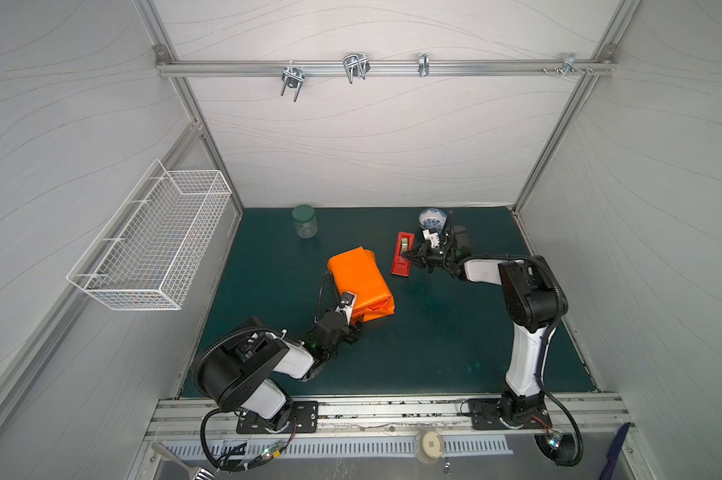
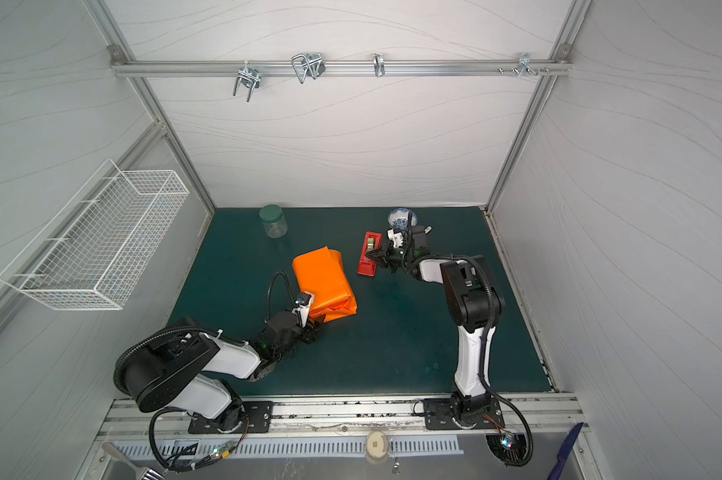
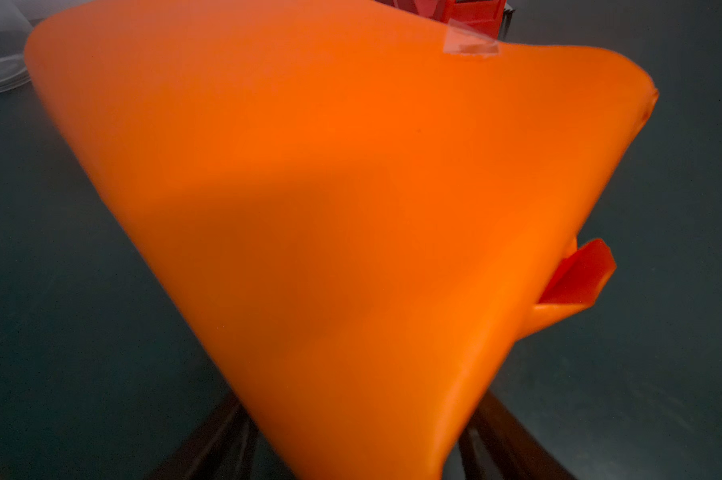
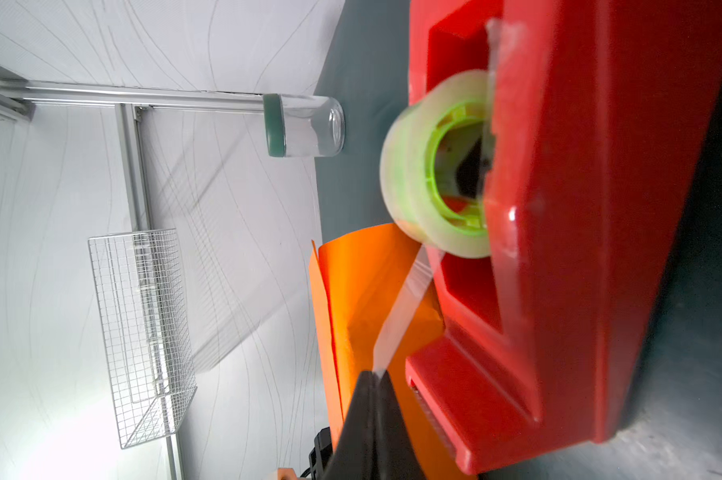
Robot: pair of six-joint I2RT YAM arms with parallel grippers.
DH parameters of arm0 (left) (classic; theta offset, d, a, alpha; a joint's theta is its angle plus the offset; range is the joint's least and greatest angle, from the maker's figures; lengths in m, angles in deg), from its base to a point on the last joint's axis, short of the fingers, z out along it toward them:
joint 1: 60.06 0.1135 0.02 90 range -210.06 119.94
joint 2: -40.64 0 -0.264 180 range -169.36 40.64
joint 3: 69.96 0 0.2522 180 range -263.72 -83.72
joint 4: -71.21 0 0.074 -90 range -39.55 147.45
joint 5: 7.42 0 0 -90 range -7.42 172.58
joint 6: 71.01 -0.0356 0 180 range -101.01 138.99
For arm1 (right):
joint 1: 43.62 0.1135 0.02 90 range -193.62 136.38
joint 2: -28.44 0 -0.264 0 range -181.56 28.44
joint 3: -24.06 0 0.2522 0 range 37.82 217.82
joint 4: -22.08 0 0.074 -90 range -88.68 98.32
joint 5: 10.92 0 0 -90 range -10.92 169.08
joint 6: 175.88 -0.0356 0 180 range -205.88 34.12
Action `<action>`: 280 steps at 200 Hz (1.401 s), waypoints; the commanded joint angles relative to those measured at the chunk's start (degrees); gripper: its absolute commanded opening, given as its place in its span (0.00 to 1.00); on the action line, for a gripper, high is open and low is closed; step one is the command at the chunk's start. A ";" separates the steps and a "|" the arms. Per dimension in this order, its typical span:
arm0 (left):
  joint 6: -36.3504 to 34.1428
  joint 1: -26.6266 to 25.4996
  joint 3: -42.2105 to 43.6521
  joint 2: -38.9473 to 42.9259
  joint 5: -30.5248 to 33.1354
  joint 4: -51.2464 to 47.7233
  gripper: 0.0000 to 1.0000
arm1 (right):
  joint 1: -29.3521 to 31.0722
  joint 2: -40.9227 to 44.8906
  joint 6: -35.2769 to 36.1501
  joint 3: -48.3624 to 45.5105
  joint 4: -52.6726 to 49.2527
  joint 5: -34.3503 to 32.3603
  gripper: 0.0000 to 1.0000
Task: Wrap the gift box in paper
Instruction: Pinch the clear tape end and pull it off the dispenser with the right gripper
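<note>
Green mat (image 1: 434, 332), orange paper (image 1: 357, 282) wrapped boxy, end creased, L hand (image 1: 356, 326) gripping it, R hand (image 1: 410, 259) pinching tape (image 4: 401, 316)

The left arm (image 1: 293, 362) lay low and bent, extended to the near end of the paper (image 1: 357, 276). The left gripper (image 1: 354, 325) was spread wide, one finger against each side of that wrapped corner. The right arm (image 1: 524, 361) stood upright with its forearm level, right of and beyond the paper. The right gripper (image 1: 410, 260) was closed, pinching a tape strip (image 4: 401, 316).
</note>
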 commanded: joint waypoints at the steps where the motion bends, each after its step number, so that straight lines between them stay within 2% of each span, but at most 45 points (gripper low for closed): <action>1: 0.47 0.33 -0.62 -0.44 0.25 1.77 0.72 | 0.95 2.78 -1.55 -0.94 1.66 3.57 0.00; 114: 0.70 0.32 -0.59 -0.27 0.52 1.64 0.72 | 3.58 4.61 -0.99 -9.36 3.84 1.49 0.00; 280: 0.87 0.36 -0.70 -0.88 0.38 1.77 0.72 | 4.55 2.36 0.69 -11.36 3.44 -0.25 0.00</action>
